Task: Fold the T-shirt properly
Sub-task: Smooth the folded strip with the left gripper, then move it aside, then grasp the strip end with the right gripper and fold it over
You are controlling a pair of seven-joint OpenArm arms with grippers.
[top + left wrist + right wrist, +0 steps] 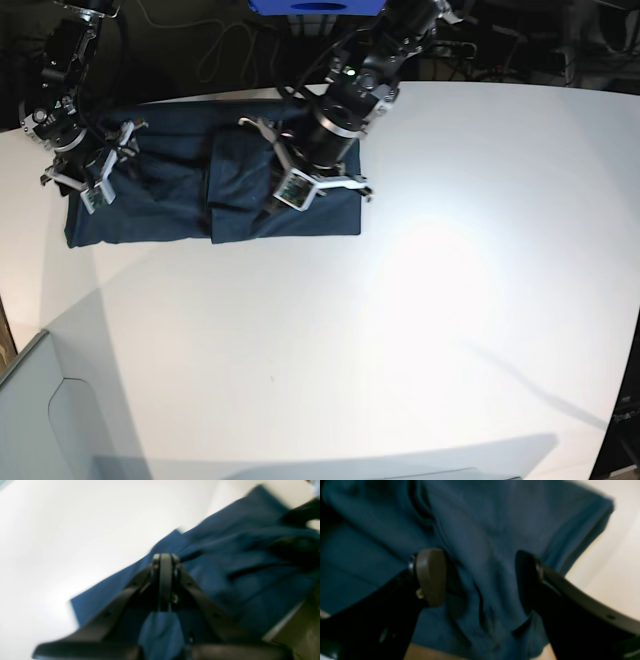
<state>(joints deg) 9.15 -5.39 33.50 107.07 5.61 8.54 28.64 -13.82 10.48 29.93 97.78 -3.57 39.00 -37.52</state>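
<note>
The dark navy T-shirt (180, 200) lies partly folded on the white table (450, 300), at the back left in the base view. Its right part is doubled over into a thicker panel (300, 215). My left gripper (163, 558) is shut, pads pressed together, well above the cloth (237, 567) near that panel's front edge. My right gripper (480, 580) stands open over the shirt's left end (482, 530), with a ridge of cloth well below its fingers. Both wrist views are blurred.
A blue box (315, 6) and loose cables (220, 50) sit behind the table's far edge. A pale grey surface (40, 420) lies off the front left corner. The shirt's left end reaches close to the table's left edge.
</note>
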